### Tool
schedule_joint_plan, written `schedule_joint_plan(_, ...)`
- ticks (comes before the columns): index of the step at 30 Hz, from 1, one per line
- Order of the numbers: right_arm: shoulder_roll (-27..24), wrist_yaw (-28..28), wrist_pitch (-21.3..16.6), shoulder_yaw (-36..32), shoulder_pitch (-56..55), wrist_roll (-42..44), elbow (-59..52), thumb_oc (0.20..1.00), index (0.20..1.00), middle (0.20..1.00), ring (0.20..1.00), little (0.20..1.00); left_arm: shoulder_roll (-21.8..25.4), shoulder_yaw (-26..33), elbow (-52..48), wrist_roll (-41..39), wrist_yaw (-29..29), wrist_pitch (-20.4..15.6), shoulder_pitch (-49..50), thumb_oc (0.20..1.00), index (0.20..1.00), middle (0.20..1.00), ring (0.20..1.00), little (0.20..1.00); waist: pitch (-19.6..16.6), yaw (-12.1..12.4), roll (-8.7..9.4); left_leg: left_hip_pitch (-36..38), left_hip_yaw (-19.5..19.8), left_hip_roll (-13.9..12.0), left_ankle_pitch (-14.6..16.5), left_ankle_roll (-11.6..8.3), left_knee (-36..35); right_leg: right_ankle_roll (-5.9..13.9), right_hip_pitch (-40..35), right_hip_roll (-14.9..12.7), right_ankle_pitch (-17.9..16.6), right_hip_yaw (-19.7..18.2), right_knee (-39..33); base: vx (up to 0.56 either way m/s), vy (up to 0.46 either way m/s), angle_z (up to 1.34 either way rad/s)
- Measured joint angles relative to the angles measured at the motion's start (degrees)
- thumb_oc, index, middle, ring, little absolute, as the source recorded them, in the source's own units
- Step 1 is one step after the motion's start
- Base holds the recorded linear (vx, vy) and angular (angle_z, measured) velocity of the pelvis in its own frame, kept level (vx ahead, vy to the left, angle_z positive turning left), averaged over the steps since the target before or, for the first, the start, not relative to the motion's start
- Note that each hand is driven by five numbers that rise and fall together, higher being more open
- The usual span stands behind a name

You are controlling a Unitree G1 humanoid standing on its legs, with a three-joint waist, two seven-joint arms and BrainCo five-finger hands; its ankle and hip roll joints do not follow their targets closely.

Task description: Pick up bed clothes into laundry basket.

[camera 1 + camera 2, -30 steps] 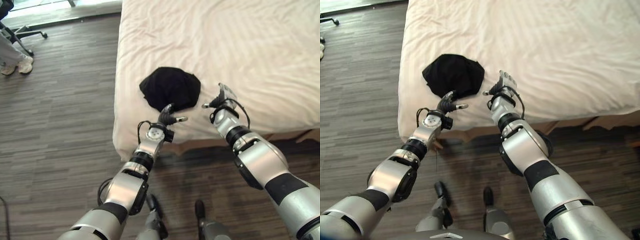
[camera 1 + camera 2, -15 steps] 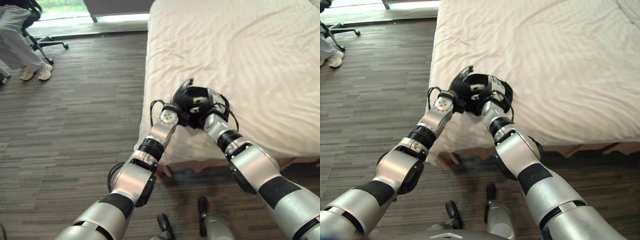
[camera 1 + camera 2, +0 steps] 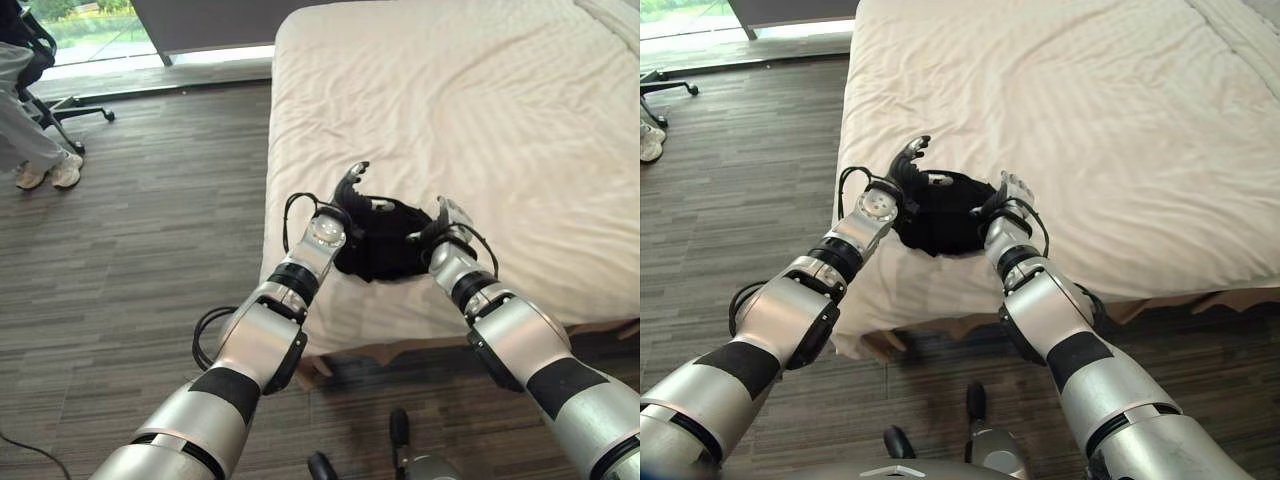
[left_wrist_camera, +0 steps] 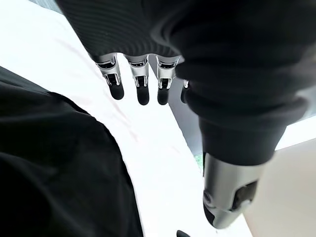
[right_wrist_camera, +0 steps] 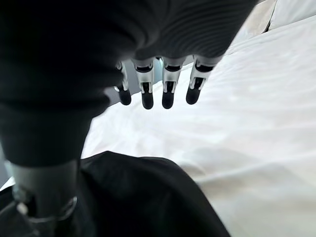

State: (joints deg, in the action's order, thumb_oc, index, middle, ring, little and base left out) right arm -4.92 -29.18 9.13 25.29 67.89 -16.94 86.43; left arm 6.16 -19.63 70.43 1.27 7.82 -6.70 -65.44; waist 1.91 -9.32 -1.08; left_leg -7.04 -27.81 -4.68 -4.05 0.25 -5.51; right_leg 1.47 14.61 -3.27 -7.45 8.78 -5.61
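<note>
A black garment [image 3: 385,238] lies bunched on the white bed [image 3: 460,90], close to its near edge. My left hand [image 3: 350,188] stands at the garment's left side with its fingers [image 4: 142,89] straight and raised, holding nothing. My right hand [image 3: 447,215] is at the garment's right side, its fingers [image 5: 165,89] also straight over the sheet. In both wrist views the black cloth [image 4: 59,173] [image 5: 143,197] lies just under the palm, not gripped.
The bed's left edge and corner [image 3: 275,200] drop to a dark wood floor [image 3: 140,260]. A person's legs [image 3: 30,140] and an office chair's base [image 3: 80,108] are at the far left.
Half a second ago both hands were pressed together on the garment; now they have spread apart to its two sides with straight fingers. The camera view has also shifted.
</note>
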Motion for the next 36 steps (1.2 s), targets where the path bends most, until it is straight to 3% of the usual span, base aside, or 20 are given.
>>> schedule_joint_plan(11,2.23,-0.21,0.07,-0.08,-0.42,0.02,-0.05,1.000,1.000,1.000,1.000,1.000,-2.42,0.75,1.92,-0.12,0.71,-0.21,0.09,1.000,1.000,1.000,1.000,1.000,-0.28,0.01,-0.17,-1.85,-0.29,-0.06,0.04,-0.02,0.00,-0.06,2.37,0.06,-0.54,-1.00,-0.01,0.00,-0.027,-0.03)
schedule_joint_plan(12,-4.14,4.29,-1.90,0.65,-0.75,1.34,-1.96,1.000,1.000,1.000,1.000,1.000,-3.50,0.83,0.63,-0.41,0.48,-0.49,0.23,1.000,1.000,1.000,1.000,1.000,-0.51,0.61,-1.03,-2.96,0.53,-0.24,0.60,-0.84,0.03,0.55,3.46,0.12,0.18,-0.13,0.84,-0.01,-0.026,0.20)
schedule_joint_plan(13,-6.97,4.69,-1.91,0.46,-0.76,1.28,-2.71,1.000,1.000,1.000,1.000,1.000,-3.35,1.60,0.04,-0.57,0.61,-0.40,0.43,1.000,1.000,1.000,1.000,1.000,-0.49,1.14,-1.06,-3.15,0.14,-0.14,0.56,-0.82,0.01,0.02,3.56,0.00,-0.48,-0.06,0.55,-0.03,-0.008,0.11)
schedule_joint_plan(14,-7.19,4.34,-1.69,0.45,-0.79,1.28,-2.69,1.000,1.000,1.000,1.000,1.000,-2.96,2.14,-0.06,-0.60,0.76,-0.18,0.64,1.000,1.000,1.000,1.000,1.000,-0.51,1.20,-1.03,-3.02,-0.07,-0.09,0.56,-0.81,0.01,0.09,3.31,-0.01,-0.86,-0.22,0.06,-0.04,0.001,-0.09)
schedule_joint_plan(15,-5.23,0.28,-1.96,-0.26,-5.35,0.19,-5.64,1.000,1.000,1.000,1.000,1.000,-2.66,3.85,-5.04,-0.51,1.44,0.15,4.88,1.000,1.000,1.000,1.000,1.000,-1.05,1.08,-1.14,-3.08,0.53,-0.06,0.54,-0.83,0.03,0.11,3.63,-0.05,-0.79,-0.41,0.17,-0.02,-0.020,-0.17)
schedule_joint_plan(16,-3.30,-3.30,-5.72,-6.55,-11.75,-1.06,-9.81,1.000,1.000,1.000,1.000,1.000,-1.00,4.89,-11.56,-0.32,2.16,-1.40,9.99,1.000,1.000,1.000,1.000,1.000,-1.15,0.38,-0.96,-2.06,0.66,-0.06,0.53,-0.82,0.01,0.00,2.57,0.00,-0.53,-0.80,0.41,-0.01,-0.030,0.04)
schedule_joint_plan(17,-2.60,-4.52,-6.89,-7.05,-16.99,-0.63,-7.20,1.000,1.000,1.000,1.000,1.000,-0.90,0.45,-10.86,0.10,1.92,-2.54,10.83,1.000,1.000,1.000,1.000,1.000,-1.22,1.21,-1.94,-1.67,0.76,-0.04,0.56,-0.81,-0.02,0.31,1.59,-0.25,0.17,-0.05,0.40,-0.02,-0.050,0.16)
schedule_joint_plan(19,-1.16,-4.55,-4.15,-6.44,-13.64,1.46,-4.26,1.000,1.000,1.000,1.000,1.000,-1.79,0.23,-6.88,0.12,2.03,-1.91,9.79,1.000,1.000,1.000,1.000,1.000,-1.09,2.06,-3.79,-2.54,1.24,0.35,0.60,-0.83,-0.01,0.53,2.47,-0.60,-0.05,0.00,-0.07,-0.04,-0.046,0.12)
schedule_joint_plan(20,0.08,-4.84,-3.91,-5.72,-10.80,1.77,-4.53,0.426,0.426,0.426,0.426,0.426,-1.12,0.84,-5.85,0.12,2.44,-1.88,9.84,1.000,1.000,1.000,1.000,1.000,-0.69,1.74,-4.18,-2.82,1.75,0.33,0.59,-0.81,-0.01,0.46,2.54,-0.57,-0.14,0.30,-0.07,-0.05,-0.041,0.09)
schedule_joint_plan(21,0.72,-3.81,-4.37,-5.62,-10.31,2.10,-4.46,0.379,0.379,0.379,0.379,0.379,-1.21,0.34,-5.17,0.11,2.35,-1.99,9.68,1.000,1.000,1.000,1.000,1.000,-0.55,1.76,-4.03,-2.89,1.85,0.21,0.60,-0.79,0.00,0.49,2.40,-0.47,-0.06,0.66,-0.07,-0.07,-0.054,0.22)
schedule_joint_plan(22,1.56,-1.87,-2.64,-5.28,-7.58,2.61,-3.56,0.401,0.401,0.401,0.401,0.401,-1.72,-0.12,-3.19,0.11,2.44,-1.98,8.13,1.000,1.000,1.000,1.000,1.000,-0.35,1.84,-4.39,-3.91,1.93,0.25,0.69,-0.68,0.00,0.58,3.32,-0.63,0.18,0.94,-0.04,-0.06,-0.019,0.09)
schedule_joint_plan(23,1.44,-1.29,-2.08,-5.22,-6.11,3.11,-3.42,0.200,0.200,0.200,0.200,0.200,-1.41,-0.12,-3.17,0.10,2.48,-1.97,7.37,1.000,1.000,1.000,1.000,1.000,0.21,1.74,-4.41,-4.36,1.93,0.31,0.70,-0.66,-0.01,0.56,3.85,-0.70,-0.05,0.76,-0.05,-0.07,-0.016,0.02)
schedule_joint_plan(29,1.51,3.38,0.77,-4.49,0.10,3.51,-3.37,0.200,0.200,0.200,0.200,0.200,-1.69,0.25,-1.93,0.02,2.51,-1.39,3.25,1.000,1.000,1.000,1.000,1.000,3.61,-0.33,-5.22,-4.79,1.92,0.67,0.72,-0.57,-0.01,0.72,4.41,-1.09,-1.07,0.50,-0.05,-0.02,-0.002,-0.01)
schedule_joint_plan(32,-7.66,9.35,-1.74,-2.54,-1.24,4.45,-4.64,0.200,0.200,0.200,0.200,0.200,-2.47,-0.53,-2.85,-0.16,1.65,-1.24,1.42,1.000,1.000,1.000,1.000,1.000,4.60,1.29,-6.09,-4.83,2.80,0.83,0.70,-0.21,-0.01,0.84,4.03,-1.25,-0.87,1.37,-0.02,0.01,-0.030,0.10)
schedule_joint_plan(33,-7.68,8.32,-2.85,-5.50,-5.05,4.31,-7.94,0.200,0.200,0.200,0.200,0.200,-1.67,1.98,-7.59,-0.16,1.43,-0.19,3.87,1.000,1.000,1.000,1.000,1.000,4.65,1.19,-6.04,-4.39,2.66,0.84,0.70,-0.20,-0.01,0.75,3.61,-1.18,-0.92,1.05,-0.01,0.00,0.000,0.00)
schedule_joint_plan(36,-7.67,6.44,-4.54,-6.11,-8.44,3.36,-10.97,0.200,0.200,0.200,0.200,0.200,-1.34,2.05,-12.51,-0.13,0.65,-0.06,6.74,1.000,1.000,1.000,1.000,1.000,5.30,1.30,-5.64,-2.94,2.69,0.83,0.70,-0.20,-0.01,0.60,2.05,-1.14,-0.56,1.36,-0.03,0.00,0.009,-0.01)
